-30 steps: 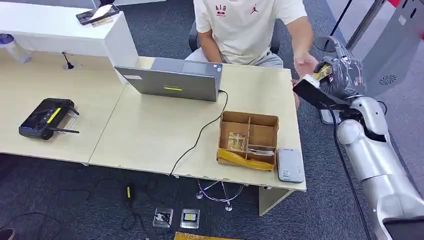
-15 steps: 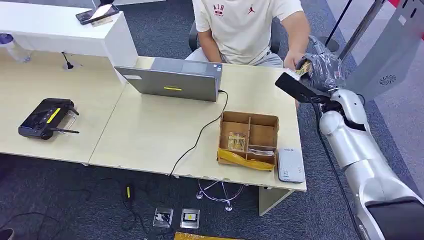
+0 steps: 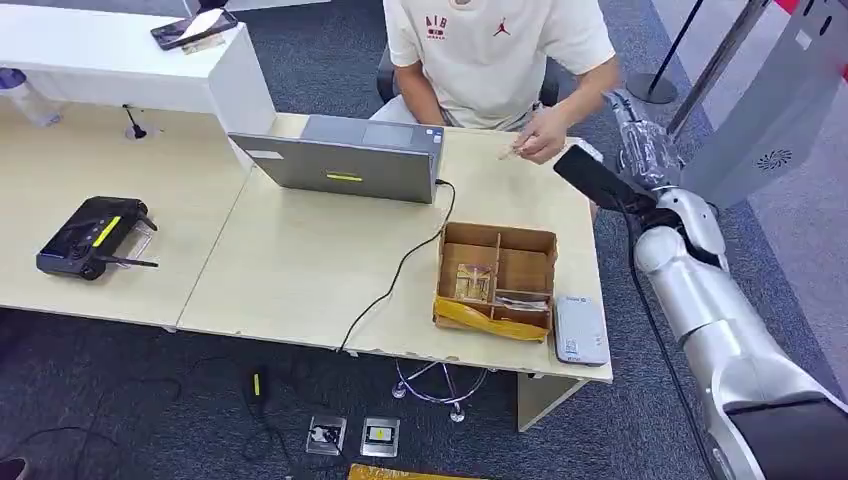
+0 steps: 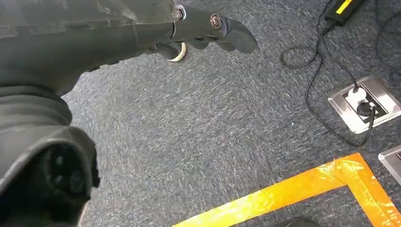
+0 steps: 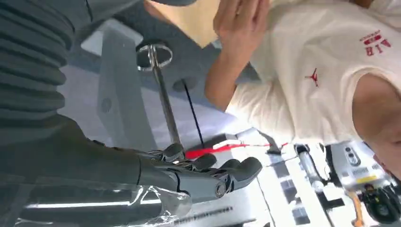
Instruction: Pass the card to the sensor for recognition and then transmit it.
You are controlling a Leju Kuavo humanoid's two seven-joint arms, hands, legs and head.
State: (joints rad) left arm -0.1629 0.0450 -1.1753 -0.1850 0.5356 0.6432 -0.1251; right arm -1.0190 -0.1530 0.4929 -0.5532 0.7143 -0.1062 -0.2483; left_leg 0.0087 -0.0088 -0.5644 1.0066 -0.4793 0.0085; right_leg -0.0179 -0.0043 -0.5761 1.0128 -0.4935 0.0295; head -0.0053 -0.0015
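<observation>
Person's hand (image 3: 543, 143) holds a small pale card (image 3: 512, 152) above the wooden table's (image 3: 300, 260) far right corner — the robot's plastic-wrapped right hand (image 3: 640, 145) beside it, fingers apart, empty.

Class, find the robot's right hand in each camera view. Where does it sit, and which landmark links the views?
Head view: right hand at upper right, beside the person's hand.
Right wrist view: lower middle, fingers extended, holding nothing.
Left wrist view: carpet and orange tape instead.
Shared landmark: the cream T-shirt, also in the right wrist view.
</observation>
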